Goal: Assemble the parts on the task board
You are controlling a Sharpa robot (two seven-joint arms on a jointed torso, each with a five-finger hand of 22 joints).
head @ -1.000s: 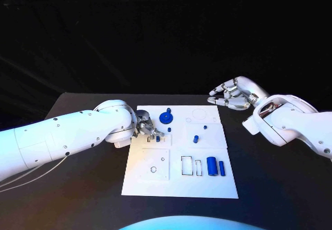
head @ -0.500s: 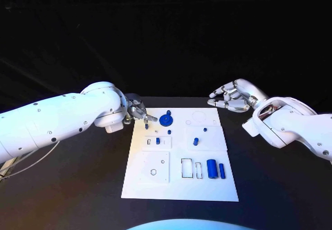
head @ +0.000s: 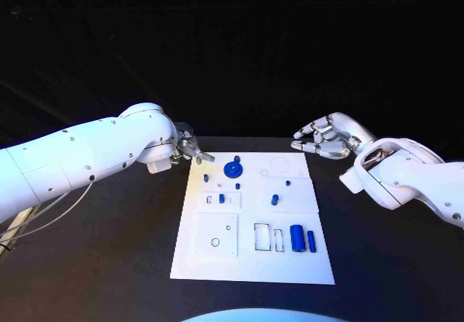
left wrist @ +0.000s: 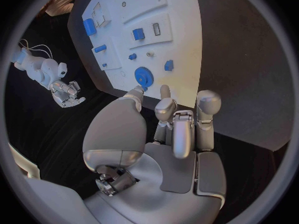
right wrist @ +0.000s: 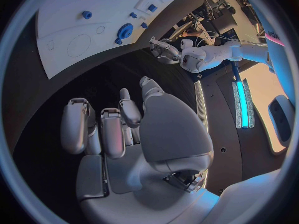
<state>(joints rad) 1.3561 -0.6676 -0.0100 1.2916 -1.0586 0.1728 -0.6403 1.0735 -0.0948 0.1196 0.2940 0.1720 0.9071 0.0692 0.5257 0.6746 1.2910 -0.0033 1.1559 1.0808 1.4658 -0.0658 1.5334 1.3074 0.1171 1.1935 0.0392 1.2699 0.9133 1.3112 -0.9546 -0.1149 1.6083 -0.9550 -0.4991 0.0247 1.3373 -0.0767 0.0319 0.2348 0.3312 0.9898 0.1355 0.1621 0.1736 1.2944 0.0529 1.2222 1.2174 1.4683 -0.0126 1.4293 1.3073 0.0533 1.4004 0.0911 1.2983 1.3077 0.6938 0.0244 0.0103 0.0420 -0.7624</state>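
Observation:
The white task board (head: 218,258) lies in the middle of the table. A blue gear (head: 232,169) sits near its far edge, with small blue parts (head: 275,198) scattered around the middle. Two blue cylinders (head: 297,238) lie side by side at the near right. My left hand (head: 188,151) hovers just off the board's far left corner, fingers apart and holding nothing. In the left wrist view my left hand (left wrist: 174,129) is above the table short of the gear (left wrist: 143,76). My right hand (head: 322,139) floats beyond the far right corner, loosely curled and empty, as the right wrist view (right wrist: 124,129) confirms.
The black table (head: 116,255) surrounds the board on all sides. A white inset plate (head: 218,233) with small holes sits at the board's near left. Beside the cylinders are empty rectangular slots (head: 263,235).
My left hand has pulled back from the slot at the board's left middle to the far left corner, uncovering the small blue parts there. The right hand has barely moved.

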